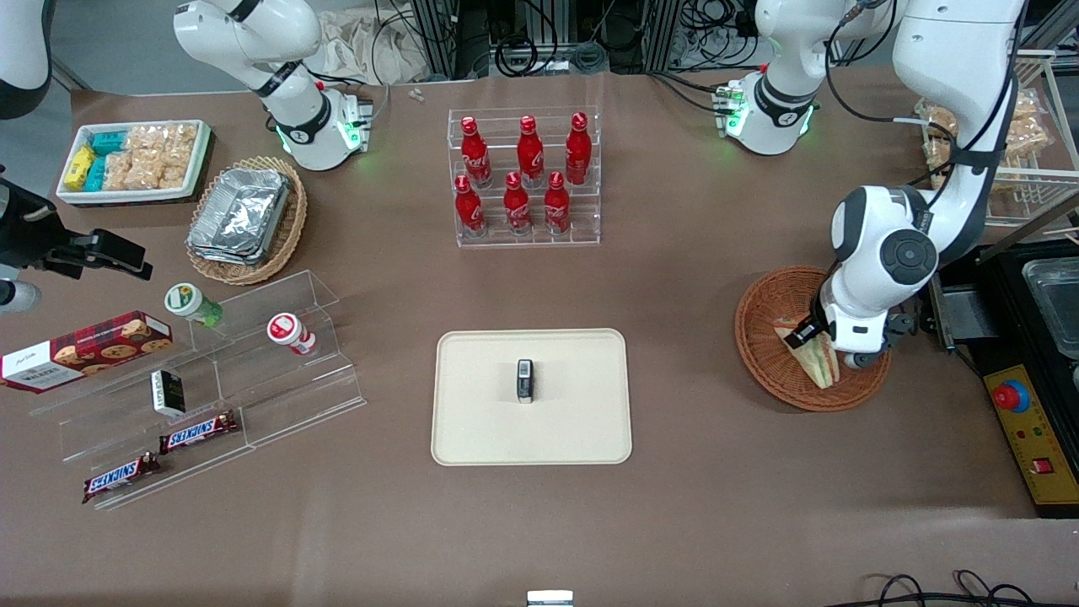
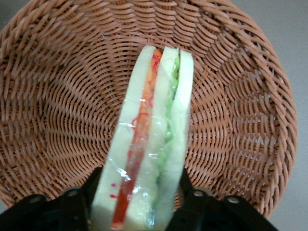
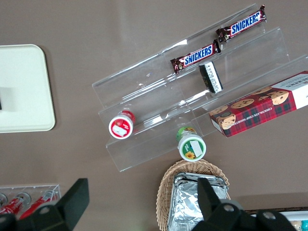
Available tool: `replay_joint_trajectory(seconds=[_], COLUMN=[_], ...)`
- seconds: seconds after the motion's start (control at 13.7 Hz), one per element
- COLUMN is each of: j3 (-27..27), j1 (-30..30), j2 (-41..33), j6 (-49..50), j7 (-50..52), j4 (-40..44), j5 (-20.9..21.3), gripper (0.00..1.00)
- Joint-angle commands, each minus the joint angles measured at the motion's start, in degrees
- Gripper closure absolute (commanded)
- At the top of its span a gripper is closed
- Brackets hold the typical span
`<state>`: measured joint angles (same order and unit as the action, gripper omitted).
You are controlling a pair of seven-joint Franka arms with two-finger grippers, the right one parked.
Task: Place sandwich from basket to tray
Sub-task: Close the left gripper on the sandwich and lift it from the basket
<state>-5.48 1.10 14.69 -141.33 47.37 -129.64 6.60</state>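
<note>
We find the tool [image 1: 830,344] down inside the basket [image 1: 763,314] at the right of the front view, its two fingers [image 2: 79,204] pressed against the flat bread faces of the sandwich [image 2: 151,144] — closed on it, one finger per side. The sandwich is in the basket, standing on edge rather than lying flat; we cannot tell whether it touches the weave. In the wrist view its layers run lengthwise away from the tool, so its long axis points straight out from between the fingers toward the basket's rim.

In the front view the wedge [image 1: 811,352] slants from upper left down to lower right.

The relation that matters next, we judge, is sideways — the tray [image 1: 472,421] lies at centre frame, well apart from the basket, toward the parked arm's end of the bench. A small dark object [image 1: 525,380] stands upright at the tray's middle, so we would aim for bare tray beside it.
</note>
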Motion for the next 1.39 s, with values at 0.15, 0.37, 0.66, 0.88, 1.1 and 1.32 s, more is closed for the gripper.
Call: replay_joint_trajectory(seconds=[0.15,0.37,0.66,0.88,1.1,1.32], j3=[-0.1,-0.1,-0.5,-2.8,-6.2,-13.3], j1=[0.2,0.1,-0.3,-0.6,-0.6,-0.6], j2=[-1.2,-4.0,-7.6,-7.8,-7.6,-7.2], j6=[-2.4,0.2,20.6,38.3,51.2,51.4], j7=[3.0,2.5,-5.4,-10.5,-13.5,-12.4], j4=[-0.9,-0.1,10.7,24.4,37.9,41.4], j5=[1.6,1.6,1.6,1.1,-1.0,-3.4], gripper=[1.0,1.0,1.0,1.0,1.0,1.0])
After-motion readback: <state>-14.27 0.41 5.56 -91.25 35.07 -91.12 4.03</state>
